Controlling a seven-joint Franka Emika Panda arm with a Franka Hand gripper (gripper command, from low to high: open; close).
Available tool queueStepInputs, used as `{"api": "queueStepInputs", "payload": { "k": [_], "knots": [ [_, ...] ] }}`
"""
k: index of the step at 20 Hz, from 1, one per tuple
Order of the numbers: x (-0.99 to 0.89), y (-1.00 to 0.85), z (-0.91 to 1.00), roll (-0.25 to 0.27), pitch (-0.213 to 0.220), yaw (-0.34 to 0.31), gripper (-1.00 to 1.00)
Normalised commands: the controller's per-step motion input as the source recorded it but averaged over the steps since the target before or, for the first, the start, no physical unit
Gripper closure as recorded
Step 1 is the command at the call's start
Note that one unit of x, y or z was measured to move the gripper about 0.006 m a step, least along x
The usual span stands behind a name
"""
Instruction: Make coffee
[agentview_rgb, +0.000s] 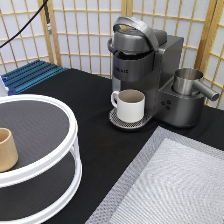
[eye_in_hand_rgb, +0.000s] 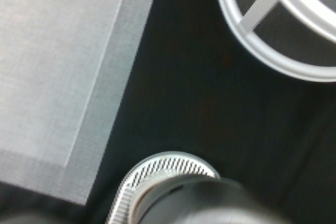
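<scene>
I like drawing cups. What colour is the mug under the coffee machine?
Cream-white mug, clearest in the exterior view.

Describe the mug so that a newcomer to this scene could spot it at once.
Find the grey coffee machine at the exterior view's top. The mug stands on its round drip tray, under the spout. It is cream-white with a handle, unlike the tan handleless cup on the white turntable.

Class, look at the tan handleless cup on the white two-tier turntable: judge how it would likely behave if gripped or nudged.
The tan cup looks rigid, so it probably would not flex. It has no handle and smooth sides, so it might slip. It stands upright near the white turntable's rim, so a push may tip it or slide it off. The gripper is not in the exterior view.
</scene>
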Motion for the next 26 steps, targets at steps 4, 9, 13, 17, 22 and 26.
{"api": "queueStepInputs", "payload": {
  "k": [4, 9, 13, 17, 22, 26],
  "knots": [
    [-0.13, -0.17, -0.22, -0.001, -0.082, -0.029, -1.00],
    [-0.02, -0.16, -0.35, -0.013, -0.065, -0.077, -1.00],
    [-0.01, -0.05, -0.65, -0.014, -0.067, -0.072, -1.00],
    [-0.06, -0.07, -0.46, -0.005, -0.065, -0.055, -1.00],
    [-0.22, -0.33, -0.34, 0.000, -0.077, -0.055, -1.00],
    [-0.14, -0.63, -0.11, 0.005, -0.065, -0.049, -1.00]
  ]
}}
